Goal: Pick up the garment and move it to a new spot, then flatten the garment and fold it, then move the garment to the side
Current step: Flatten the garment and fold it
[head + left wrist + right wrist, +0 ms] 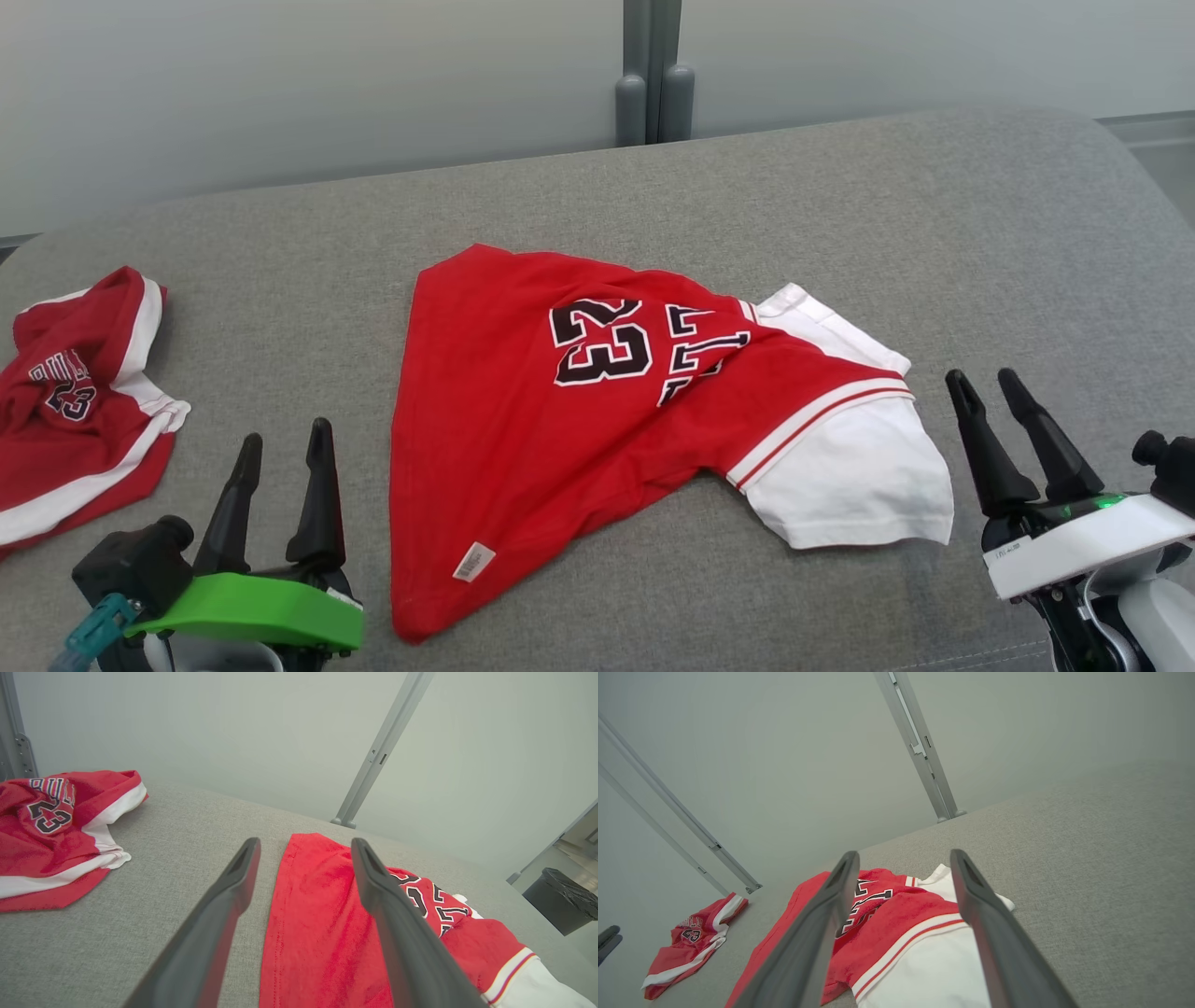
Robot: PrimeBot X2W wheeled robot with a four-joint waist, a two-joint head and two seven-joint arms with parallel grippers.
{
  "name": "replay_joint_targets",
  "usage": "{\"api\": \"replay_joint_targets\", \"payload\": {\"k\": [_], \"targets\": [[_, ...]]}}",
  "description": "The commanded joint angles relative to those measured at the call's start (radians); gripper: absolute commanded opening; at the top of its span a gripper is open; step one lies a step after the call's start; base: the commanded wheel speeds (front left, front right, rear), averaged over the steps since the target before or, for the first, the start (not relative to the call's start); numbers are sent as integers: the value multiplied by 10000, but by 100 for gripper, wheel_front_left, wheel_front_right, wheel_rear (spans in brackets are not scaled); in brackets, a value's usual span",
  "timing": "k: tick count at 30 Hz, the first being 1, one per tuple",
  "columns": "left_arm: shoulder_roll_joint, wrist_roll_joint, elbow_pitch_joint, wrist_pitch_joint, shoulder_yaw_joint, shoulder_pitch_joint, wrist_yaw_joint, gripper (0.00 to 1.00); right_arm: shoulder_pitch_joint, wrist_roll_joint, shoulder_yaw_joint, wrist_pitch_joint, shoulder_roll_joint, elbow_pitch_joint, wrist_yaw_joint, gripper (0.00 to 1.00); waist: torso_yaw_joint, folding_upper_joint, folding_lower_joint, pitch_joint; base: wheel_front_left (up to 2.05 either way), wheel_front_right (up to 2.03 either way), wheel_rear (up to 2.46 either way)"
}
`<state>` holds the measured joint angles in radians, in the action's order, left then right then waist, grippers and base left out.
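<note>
A red jersey garment (523, 401) with a black "23" and white sleeves lies rumpled and partly folded over in the middle of the grey surface (840, 205). It also appears in the left wrist view (317, 933) and the right wrist view (896, 933). My left gripper (285, 443) stands open near the front edge, just left of the garment's lower corner, not touching it. My right gripper (985, 381) stands open to the right of the white sleeve (850, 476), apart from it. Nothing is between either pair of fingers.
A second red and white piece (79, 401) with "23", crumpled, lies at the far left edge (56, 830) (691, 942). A grey post (653, 84) rises behind the surface. A black bin (565, 900) stands beyond the right side.
</note>
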<state>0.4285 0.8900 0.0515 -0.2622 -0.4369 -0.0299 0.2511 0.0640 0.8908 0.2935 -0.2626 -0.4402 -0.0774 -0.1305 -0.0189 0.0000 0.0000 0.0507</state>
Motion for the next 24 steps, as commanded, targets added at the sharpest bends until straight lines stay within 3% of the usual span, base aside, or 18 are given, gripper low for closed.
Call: {"api": "replay_joint_targets", "payload": {"k": [1, 10, 24], "targets": [[-144, -451, 193, -30, 298, 261, 48, 100, -242, -477, -420, -26, 221, 262, -4, 100, 53, 0, 0, -26, 0, 0, 0], [-1106, -2250, 287, -24, 1302, 850, -498, 100, -1016, -2820, -2055, -26, 1459, 683, -4, 100, 233, 0, 0, -100, 0, 0, 0], [-1637, -2920, -299, -24, 1645, 829, -1169, 100, -1052, -3259, -2265, 408, 1963, 788, -4, 100, 151, 0, 0, 33, 0, 0, 0]]}}
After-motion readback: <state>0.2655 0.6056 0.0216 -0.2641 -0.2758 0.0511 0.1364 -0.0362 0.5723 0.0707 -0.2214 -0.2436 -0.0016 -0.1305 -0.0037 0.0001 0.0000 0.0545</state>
